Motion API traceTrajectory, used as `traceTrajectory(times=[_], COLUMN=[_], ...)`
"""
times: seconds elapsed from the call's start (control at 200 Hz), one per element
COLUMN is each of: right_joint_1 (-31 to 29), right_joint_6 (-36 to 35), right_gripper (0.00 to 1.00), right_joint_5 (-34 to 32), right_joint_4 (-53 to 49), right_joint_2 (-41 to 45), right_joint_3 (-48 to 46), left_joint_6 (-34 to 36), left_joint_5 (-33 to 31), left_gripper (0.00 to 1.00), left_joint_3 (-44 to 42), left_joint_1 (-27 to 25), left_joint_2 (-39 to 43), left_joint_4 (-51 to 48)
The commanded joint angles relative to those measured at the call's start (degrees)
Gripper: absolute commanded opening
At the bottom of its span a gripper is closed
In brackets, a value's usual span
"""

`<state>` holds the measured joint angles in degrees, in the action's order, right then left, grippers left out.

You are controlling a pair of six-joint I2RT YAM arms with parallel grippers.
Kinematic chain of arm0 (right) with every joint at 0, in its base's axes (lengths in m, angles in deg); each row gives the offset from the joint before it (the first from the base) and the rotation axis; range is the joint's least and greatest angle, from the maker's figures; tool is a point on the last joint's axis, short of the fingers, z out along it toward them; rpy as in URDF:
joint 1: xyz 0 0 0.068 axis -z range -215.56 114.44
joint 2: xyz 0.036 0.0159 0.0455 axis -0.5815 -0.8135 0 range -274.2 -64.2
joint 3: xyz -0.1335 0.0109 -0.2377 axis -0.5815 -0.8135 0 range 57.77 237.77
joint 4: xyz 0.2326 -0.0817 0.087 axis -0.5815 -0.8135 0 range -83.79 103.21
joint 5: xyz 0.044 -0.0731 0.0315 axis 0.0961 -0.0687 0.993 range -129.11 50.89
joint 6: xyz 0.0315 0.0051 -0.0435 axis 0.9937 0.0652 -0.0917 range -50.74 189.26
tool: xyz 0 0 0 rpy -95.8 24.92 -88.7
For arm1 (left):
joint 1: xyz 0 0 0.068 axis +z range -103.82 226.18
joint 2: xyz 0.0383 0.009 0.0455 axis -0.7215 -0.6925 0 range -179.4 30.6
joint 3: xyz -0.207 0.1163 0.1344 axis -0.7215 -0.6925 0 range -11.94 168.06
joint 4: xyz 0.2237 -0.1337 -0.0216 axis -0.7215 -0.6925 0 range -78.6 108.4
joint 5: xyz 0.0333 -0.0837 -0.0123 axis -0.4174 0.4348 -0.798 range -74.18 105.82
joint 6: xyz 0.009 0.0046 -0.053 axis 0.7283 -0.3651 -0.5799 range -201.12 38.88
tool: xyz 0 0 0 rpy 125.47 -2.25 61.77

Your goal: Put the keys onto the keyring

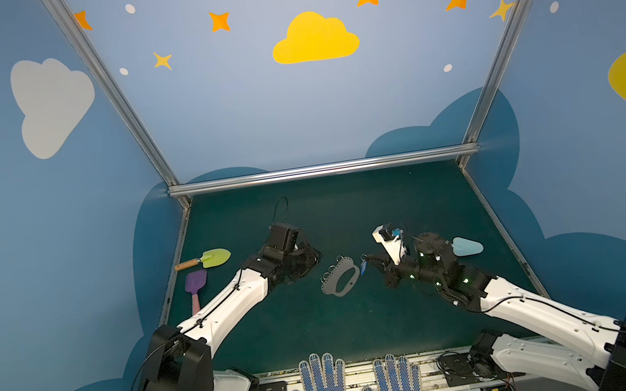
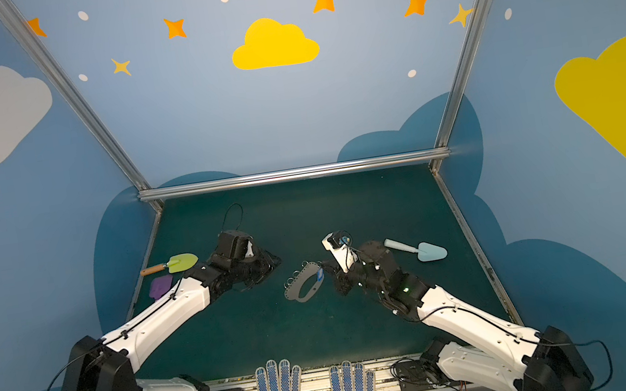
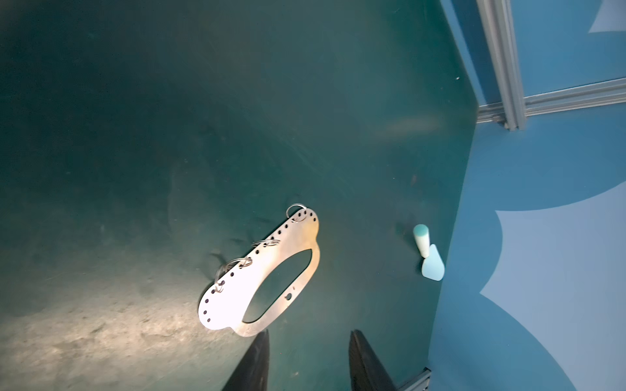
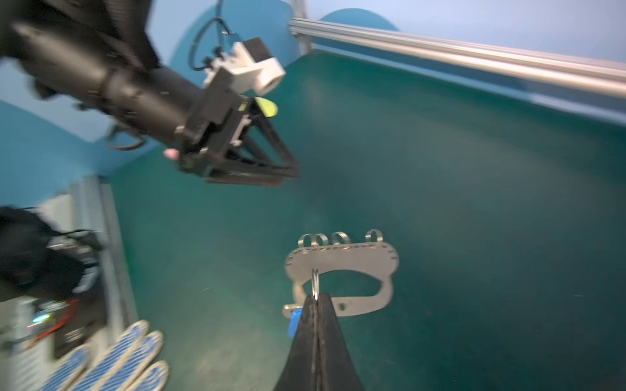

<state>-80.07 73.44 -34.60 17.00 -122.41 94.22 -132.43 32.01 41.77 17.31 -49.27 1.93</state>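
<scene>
Right hand (image 4: 316, 298) with keys (image 4: 294, 318) at keyring (image 4: 342, 260); blue spade (image 1: 468, 245) behind arm (image 1: 435, 266).

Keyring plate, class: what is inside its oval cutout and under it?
Through the cutout of the keyring plate, green table shows. Anything beneath the metal itself is covered.
</scene>
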Motion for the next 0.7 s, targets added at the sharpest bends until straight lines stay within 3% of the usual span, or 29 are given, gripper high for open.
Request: traceTrajectory(times=[0.0, 0.185, 0.691], right_joint_1=[-3.05, -7.72, -9.78], right_joint_6=[-3.71, -4.19, -5.59], right_gripper=[0.00, 0.00, 0.00], right_joint_5=[-15.06, -24.11, -23.26], right_joint_4=[-0.30, 3.97, 10.66], right_joint_2=[-2.05, -5.39, -2.94], right_joint_3=[1.85, 1.87, -2.22], left_joint_6=[0.18, -1.29, -2.51], left_joint_5=[1.16, 1.96, 1.63], left_gripper=[0.46, 0.48, 0.52], left_joint_3=[-1.09, -2.82, -6.13], left_joint_1=[0.38, 0.34, 0.39], left_joint_2=[-0.58, -0.72, -0.41], left_joint_4=[-0.12, 2.03, 3.75])
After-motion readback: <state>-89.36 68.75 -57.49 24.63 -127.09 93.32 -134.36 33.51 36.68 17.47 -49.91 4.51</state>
